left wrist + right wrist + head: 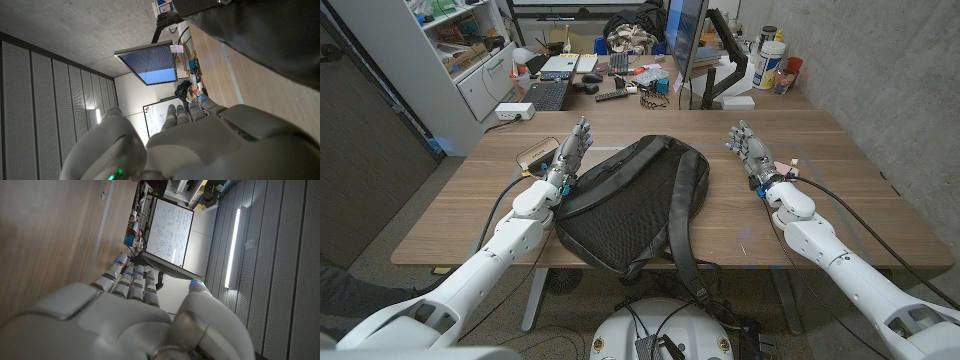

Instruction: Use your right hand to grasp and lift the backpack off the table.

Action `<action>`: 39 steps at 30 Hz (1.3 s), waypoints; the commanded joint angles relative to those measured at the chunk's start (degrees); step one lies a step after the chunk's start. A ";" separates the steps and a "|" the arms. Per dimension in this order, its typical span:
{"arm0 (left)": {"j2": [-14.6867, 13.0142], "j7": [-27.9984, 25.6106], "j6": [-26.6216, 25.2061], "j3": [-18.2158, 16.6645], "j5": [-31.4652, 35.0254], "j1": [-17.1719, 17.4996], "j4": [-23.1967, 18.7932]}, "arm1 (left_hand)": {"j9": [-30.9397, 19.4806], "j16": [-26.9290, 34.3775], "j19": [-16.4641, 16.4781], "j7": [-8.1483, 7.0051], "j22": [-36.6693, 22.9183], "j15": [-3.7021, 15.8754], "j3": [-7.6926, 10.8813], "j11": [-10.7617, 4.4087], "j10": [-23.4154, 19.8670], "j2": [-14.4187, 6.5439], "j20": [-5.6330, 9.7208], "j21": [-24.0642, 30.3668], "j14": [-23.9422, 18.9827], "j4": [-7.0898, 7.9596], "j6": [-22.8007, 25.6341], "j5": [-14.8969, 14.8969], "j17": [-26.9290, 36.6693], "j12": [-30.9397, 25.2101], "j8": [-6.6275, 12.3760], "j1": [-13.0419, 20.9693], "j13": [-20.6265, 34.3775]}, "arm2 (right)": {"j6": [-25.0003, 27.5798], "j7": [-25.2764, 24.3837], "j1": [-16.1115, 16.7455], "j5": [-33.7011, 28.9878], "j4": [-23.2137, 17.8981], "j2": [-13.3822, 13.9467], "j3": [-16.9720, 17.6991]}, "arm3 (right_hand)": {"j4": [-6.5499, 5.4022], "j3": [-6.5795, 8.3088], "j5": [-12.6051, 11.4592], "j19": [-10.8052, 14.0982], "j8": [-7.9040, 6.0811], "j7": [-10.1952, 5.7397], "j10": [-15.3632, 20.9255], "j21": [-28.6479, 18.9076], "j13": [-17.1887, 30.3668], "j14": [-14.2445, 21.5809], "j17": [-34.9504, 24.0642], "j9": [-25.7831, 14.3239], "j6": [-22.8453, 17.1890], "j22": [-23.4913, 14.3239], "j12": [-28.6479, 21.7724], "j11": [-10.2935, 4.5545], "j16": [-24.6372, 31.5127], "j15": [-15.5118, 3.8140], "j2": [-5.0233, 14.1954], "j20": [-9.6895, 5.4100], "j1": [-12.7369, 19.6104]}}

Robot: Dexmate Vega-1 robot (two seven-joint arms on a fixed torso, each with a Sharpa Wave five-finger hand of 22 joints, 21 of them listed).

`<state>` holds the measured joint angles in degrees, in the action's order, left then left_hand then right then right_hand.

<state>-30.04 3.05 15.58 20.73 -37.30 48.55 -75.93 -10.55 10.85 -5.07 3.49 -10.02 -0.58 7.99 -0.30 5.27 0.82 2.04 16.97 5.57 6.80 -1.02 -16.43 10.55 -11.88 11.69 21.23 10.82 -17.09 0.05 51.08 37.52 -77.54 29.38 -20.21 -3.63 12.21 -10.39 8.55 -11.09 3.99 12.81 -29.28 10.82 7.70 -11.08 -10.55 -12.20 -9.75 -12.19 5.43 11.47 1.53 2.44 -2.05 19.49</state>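
In the head view a black backpack [635,200] lies flat on the wooden table [840,200], filling the middle of the frame, its mesh back panel facing up and one shoulder strap [682,262] trailing down over the table's near edge at lower centre. The left hand [570,152] stands just beside the backpack's upper-left edge, at centre-left of the frame, fingers straight and held close together, pointing toward the far side of the table and holding nothing; whether it touches the bag I cannot tell. The right hand [748,148] stands at centre-right, apart from the backpack with bare wood between them, fingers likewise straight, slightly spread and holding nothing. In the left wrist view the left hand [190,145] fills the lower part, and the dark backpack [270,40] occupies the upper right corner, close by. In the right wrist view the right hand [130,315] shows in the lower part with its fingers extended alongside the wood surface. A small tan box [537,155] sits on the table just left of the left hand. A cluttered desk with a monitor [688,45] stands across the top of the head view.
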 commanded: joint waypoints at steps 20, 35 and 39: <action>-1.16 1.50 -3.09 -2.96 2.72 2.68 -5.89 | -0.24 0.36 -0.53 0.04 -0.10 0.02 0.33 0.03 0.02 -0.47 0.88 -0.31 0.28 -0.21 0.48 -0.30 0.19 -0.38 0.27 0.66 0.13 | -1.75 -3.99 1.61 -6.85 -3.73 1.02 -0.54 | 0.60 0.75 -0.41 0.48 -0.30 -0.21 0.70 0.30 0.09 0.68 -0.02 -0.23 -0.79 -0.26 -0.30 -0.18 0.30 -0.01 0.36 -0.62 1.26; -3.84 -1.03 -2.19 -5.94 3.43 6.75 -11.17 | -0.25 0.38 -0.48 0.04 -0.11 -0.05 0.38 0.12 -0.26 -0.82 0.61 -0.61 0.07 -0.31 0.74 -0.34 0.17 -0.39 0.27 0.89 0.14 | -2.28 -9.19 2.87 -16.03 -8.79 3.11 -3.18 | 1.24 1.04 -0.41 0.34 -0.40 -0.42 1.03 0.82 0.02 0.92 0.15 -0.24 -1.22 -0.27 -0.39 -0.28 0.20 0.06 0.49 -0.38 2.06; -4.55 -1.20 -1.79 -6.76 3.27 7.83 -12.10 | -0.26 0.39 -0.53 -0.01 -0.12 -0.02 0.38 0.06 -0.26 -0.89 0.51 -0.72 0.01 -0.34 0.80 -0.35 0.17 -0.37 0.27 0.95 0.15 | -2.10 -9.52 2.96 -17.19 -9.97 3.23 -3.99 | 1.31 1.07 -0.40 0.32 -0.43 -0.37 1.06 0.94 0.01 0.96 0.16 -0.24 -1.34 -0.27 -0.39 -0.30 0.18 0.10 0.50 -0.29 2.13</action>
<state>-31.29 3.01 12.70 17.71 -34.12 51.34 -81.79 -10.53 10.84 -5.05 3.50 -10.01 -0.56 8.21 -0.30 5.26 0.21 2.03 16.29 5.54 6.56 -0.58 -16.46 10.53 -11.87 11.69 21.84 10.80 -18.91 -4.07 53.44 30.50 -84.10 31.58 -22.18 -2.69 13.15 -10.60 8.54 -11.09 3.69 13.11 -28.43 10.65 8.32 -10.92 -10.53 -13.12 -9.74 -12.19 5.12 11.47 1.53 2.89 -2.04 20.85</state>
